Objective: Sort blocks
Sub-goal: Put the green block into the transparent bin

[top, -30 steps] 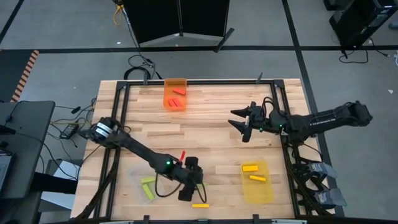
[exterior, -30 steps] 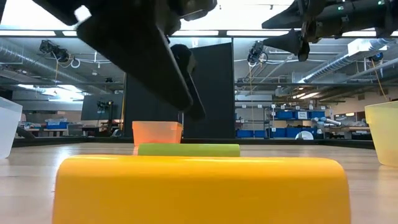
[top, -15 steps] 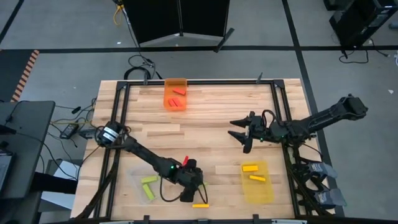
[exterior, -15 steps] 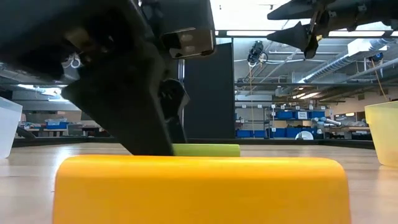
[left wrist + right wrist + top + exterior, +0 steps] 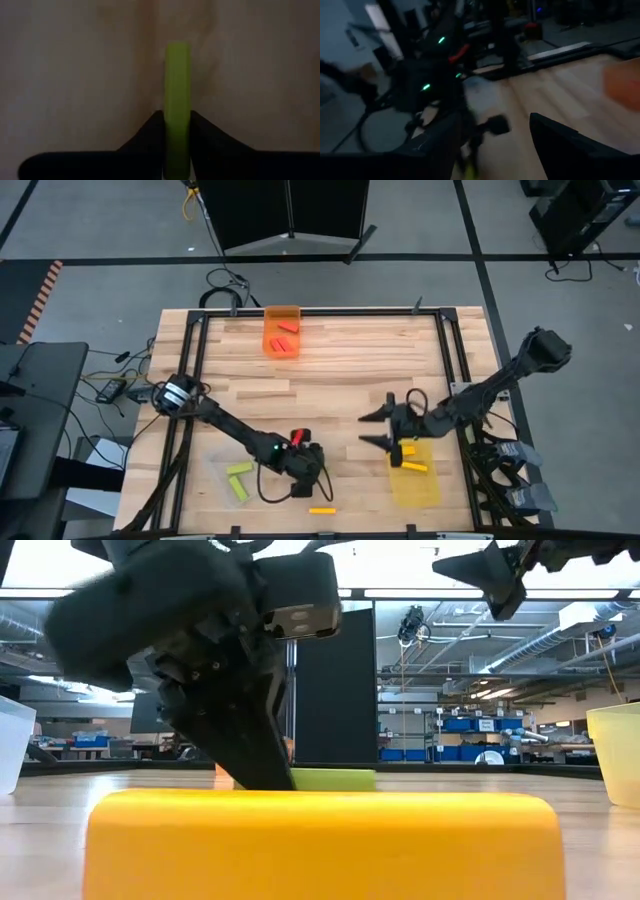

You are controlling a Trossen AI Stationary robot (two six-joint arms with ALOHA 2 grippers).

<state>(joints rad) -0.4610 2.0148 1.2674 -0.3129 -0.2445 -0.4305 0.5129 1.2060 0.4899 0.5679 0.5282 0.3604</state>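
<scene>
The left hand pinches a lime green block lying on the desk, likely bound for the clear bin nearby, while the right hand hovers open.

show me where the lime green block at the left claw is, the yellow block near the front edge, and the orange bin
lime green block (image 5: pixel 177 100), left wrist view, middle of the bar ahead of the claw.
yellow block (image 5: pixel 322 510), high view, its centre.
orange bin (image 5: pixel 281 312), high view, its far rim.
</scene>
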